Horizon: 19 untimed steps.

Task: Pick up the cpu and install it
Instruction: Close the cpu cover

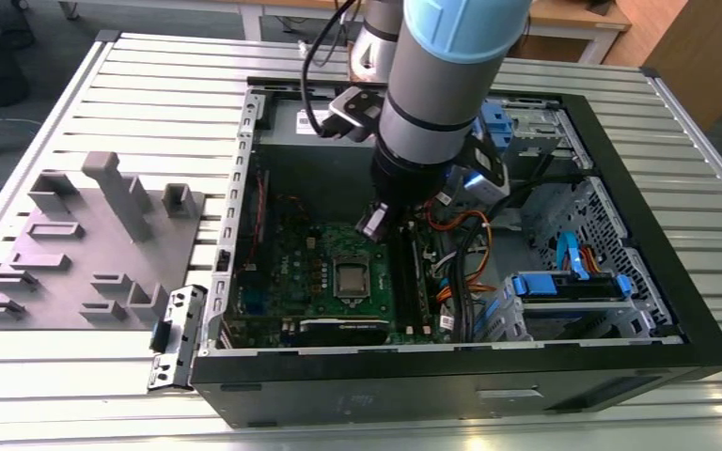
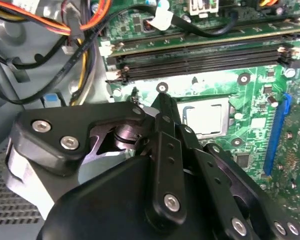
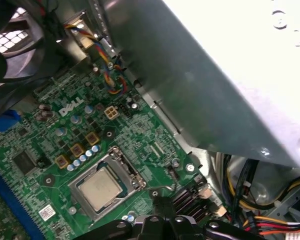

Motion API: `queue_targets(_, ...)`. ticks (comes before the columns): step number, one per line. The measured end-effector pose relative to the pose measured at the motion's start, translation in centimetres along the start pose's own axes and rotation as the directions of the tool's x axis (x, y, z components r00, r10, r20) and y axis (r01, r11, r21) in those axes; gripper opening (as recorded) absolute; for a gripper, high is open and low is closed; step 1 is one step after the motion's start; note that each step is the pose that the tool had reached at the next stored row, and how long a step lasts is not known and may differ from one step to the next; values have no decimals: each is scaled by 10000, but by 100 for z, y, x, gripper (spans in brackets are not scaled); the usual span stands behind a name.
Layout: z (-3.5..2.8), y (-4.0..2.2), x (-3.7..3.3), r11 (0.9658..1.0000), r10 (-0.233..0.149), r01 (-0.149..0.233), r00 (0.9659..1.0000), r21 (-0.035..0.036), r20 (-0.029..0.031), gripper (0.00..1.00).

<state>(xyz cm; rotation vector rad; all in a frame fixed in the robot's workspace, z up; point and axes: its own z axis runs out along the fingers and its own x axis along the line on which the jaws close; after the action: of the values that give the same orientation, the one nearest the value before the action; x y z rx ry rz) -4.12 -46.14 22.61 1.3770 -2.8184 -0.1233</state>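
square silver cpu (image 3: 99, 188) sits in its metal-framed socket (image 3: 121, 165) on the green motherboard (image 3: 55, 135); black gripper (image 2: 162, 102) hovers, fingers pressed together.

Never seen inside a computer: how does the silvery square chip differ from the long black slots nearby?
The cpu is square with a silver-grey top; the memory slots are long, narrow and black. The cpu lies inside a metal frame; the slots end in white clips. Both sit on the green motherboard.
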Motion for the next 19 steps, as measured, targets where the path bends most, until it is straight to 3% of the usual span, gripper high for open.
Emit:
queue_targets(9,1,41,97,9994,-333,333,9994,3,-13,11)
queue_targets(19,6,79,167,9959,-908,908,9959,-18,-52,11)
